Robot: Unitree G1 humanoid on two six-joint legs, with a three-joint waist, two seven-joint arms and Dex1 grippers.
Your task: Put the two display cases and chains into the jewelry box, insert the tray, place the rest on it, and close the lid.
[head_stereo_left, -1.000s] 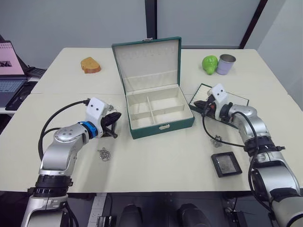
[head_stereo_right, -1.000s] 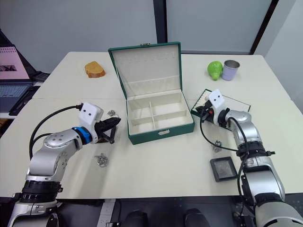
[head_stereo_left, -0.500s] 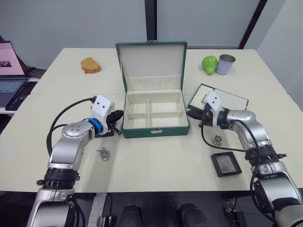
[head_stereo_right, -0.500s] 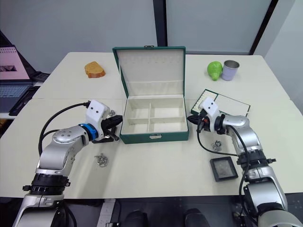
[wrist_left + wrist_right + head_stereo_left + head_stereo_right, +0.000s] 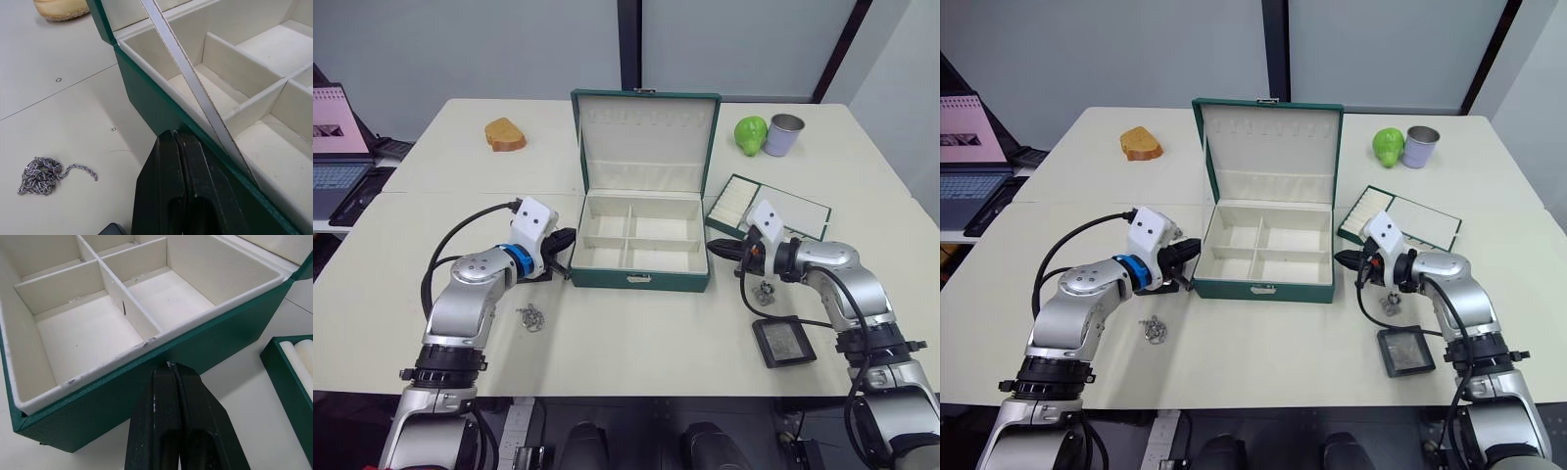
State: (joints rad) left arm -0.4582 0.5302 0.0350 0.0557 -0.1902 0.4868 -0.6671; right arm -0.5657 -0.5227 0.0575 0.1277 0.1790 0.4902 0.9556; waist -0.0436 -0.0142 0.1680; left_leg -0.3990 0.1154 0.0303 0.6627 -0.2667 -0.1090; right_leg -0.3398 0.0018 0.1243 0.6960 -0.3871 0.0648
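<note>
Nearest the bench's front edge, one display case lies flat toward the right corner, and a small chain pile lies toward the left. Just beyond the case sit silvery rings. The left tool is closed on nothing, its tip against the jewelry box's left wall; the right tool, likewise closed and empty, touches the box's right wall. The box stands mid-bench, its compartments empty and its lid upright. The tray rests just right of the box. Toward the far edge are a bread slice, a green fruit and a metal cup.
</note>
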